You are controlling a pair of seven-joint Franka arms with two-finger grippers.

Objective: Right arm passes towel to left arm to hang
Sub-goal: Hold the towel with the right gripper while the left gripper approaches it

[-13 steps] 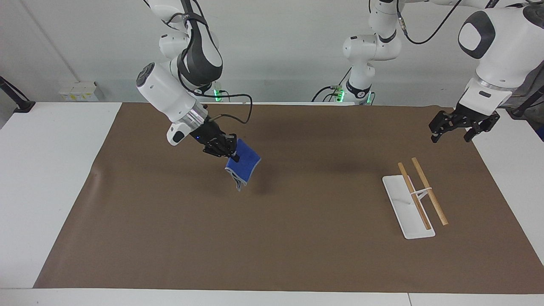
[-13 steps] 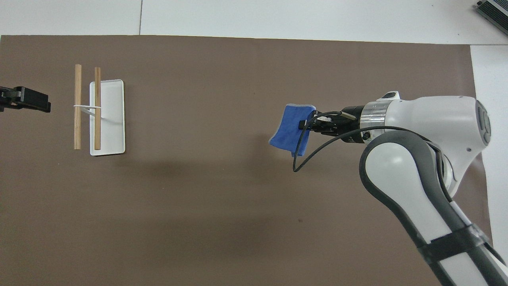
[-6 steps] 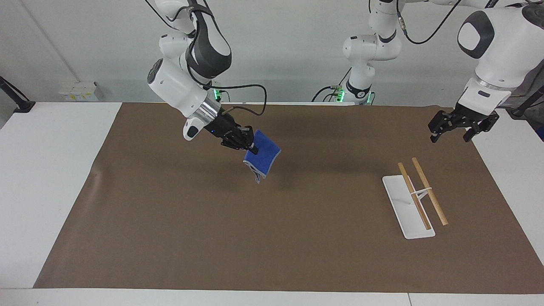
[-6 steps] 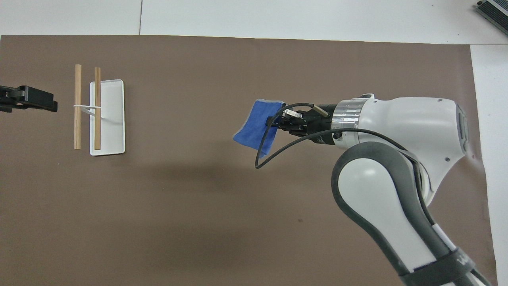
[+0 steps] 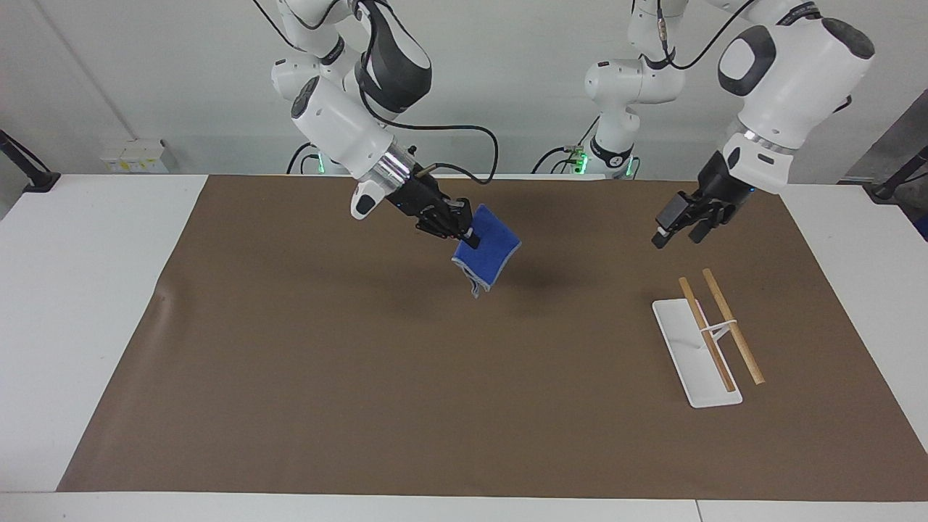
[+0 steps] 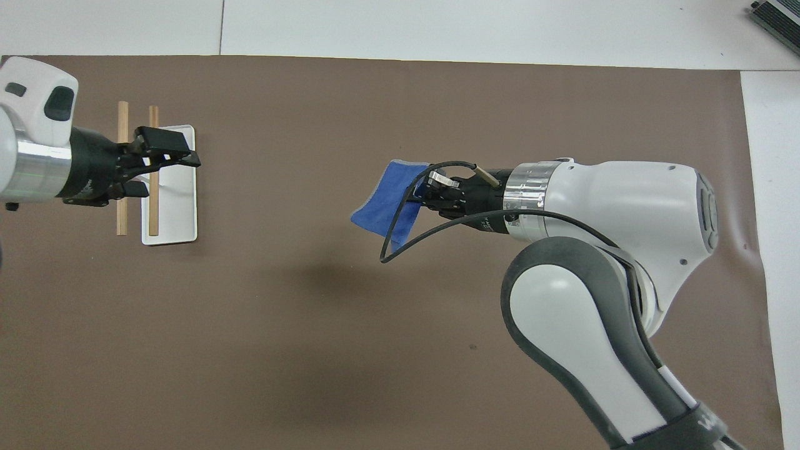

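Over mat middle | right end effector (image 5: pixel 470 238) clamped on blue towel (image 5: pixel 489 250), aloft | left end effector (image 5: pixel 678 228) apart, above towel rack (image 5: pixel 707 341)

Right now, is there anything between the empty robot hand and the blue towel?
No. In the facing view, only bare brown mat shows between the open left gripper and the towel, which the right gripper holds up.

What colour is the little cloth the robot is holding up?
The towel is bright blue with thin grey edging, seen best in the facing view.
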